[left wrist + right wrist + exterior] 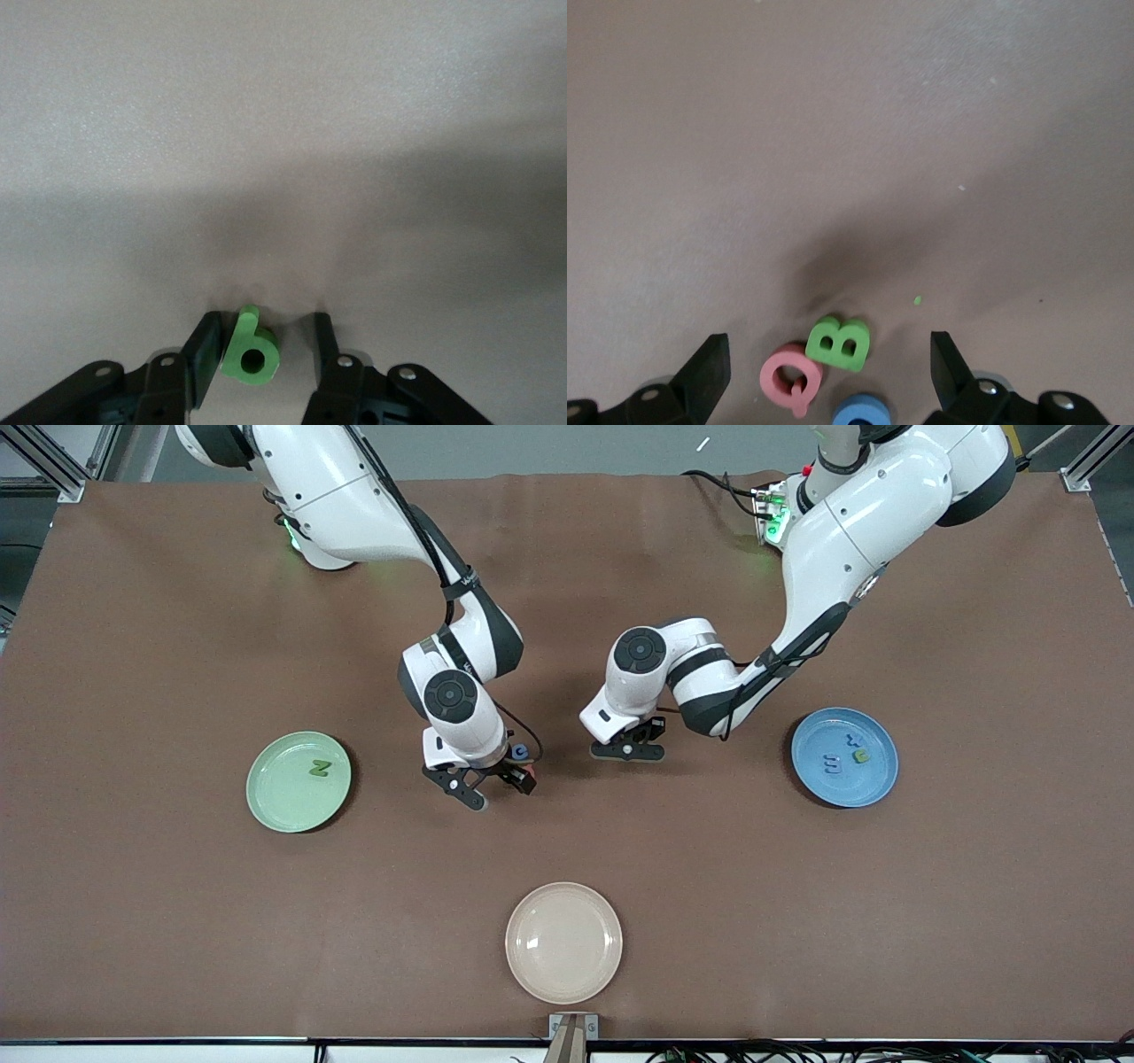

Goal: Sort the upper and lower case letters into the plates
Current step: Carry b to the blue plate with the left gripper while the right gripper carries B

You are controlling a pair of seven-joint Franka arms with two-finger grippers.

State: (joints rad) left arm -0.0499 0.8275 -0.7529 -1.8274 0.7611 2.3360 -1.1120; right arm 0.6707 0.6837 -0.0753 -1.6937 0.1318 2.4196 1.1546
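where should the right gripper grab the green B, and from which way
Come straight down on the green B, lying flat on the table, and pinch its two outer edges. The pink Q touches one side, so set the right gripper, now open, across the free edges.

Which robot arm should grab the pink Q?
The right one, probably. The right gripper is open just above the pink Q, beside the green B. The left gripper is busy around a green b.

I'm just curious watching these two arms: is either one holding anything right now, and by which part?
The left gripper has a green lowercase b between its fingers, one at the stem side; a firm hold cannot be told. The right gripper, open over three letters, holds nothing.
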